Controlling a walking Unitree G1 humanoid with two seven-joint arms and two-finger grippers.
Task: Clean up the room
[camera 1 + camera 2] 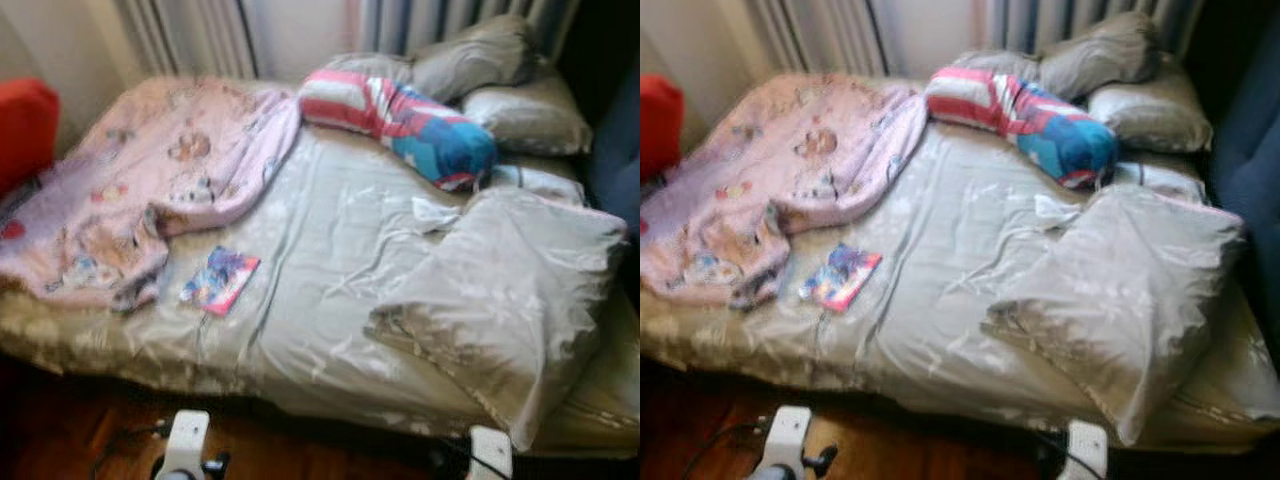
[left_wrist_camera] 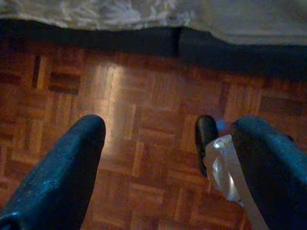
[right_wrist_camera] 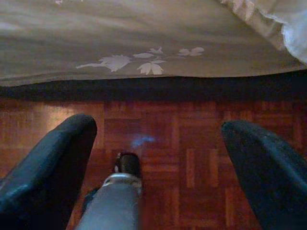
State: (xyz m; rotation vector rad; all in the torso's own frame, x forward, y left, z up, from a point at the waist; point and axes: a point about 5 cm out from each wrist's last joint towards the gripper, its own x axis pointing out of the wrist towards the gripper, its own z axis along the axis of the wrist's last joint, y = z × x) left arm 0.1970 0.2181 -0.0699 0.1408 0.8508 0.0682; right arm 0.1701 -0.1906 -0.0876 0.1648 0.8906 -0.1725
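A low bed (image 1: pixel 330 330) covered in a pale grey-beige satin sheet with a leaf print spans the head views, and everything on it looks dropped rather than arranged. A pink fleece blanket (image 1: pixel 150 170) with cartoon prints lies bunched in the upper left of the frame, one edge trailing toward the bed's near side. Just below its lower edge, apart from it, a small flat book (image 1: pixel 220 280) with a bright blue and pink cover rests on the sheet in the lower left. A striped red, white and blue bolster-like bundle (image 1: pixel 400 118) lies slanted across the upper centre, leaning on the pillows behind it.

By count: one blanket, one book, one striped bundle, and at least three grey-beige pillows. One large pillow (image 1: pixel 510 290) lies askew at the right, overhanging the bed's edge. Two more (image 1: pixel 520 110) are piled at the upper right; a further one may lie behind the bundle, but blur hides it.

Both arms hang low over the brown parquet floor (image 2: pixel 144 124) by the bed's edge, seemingly because nothing has been reached for yet. The left end effector (image 2: pixel 168 158) is spread wide and empty. The right end effector (image 3: pixel 158 158) is likewise spread, holding nothing.
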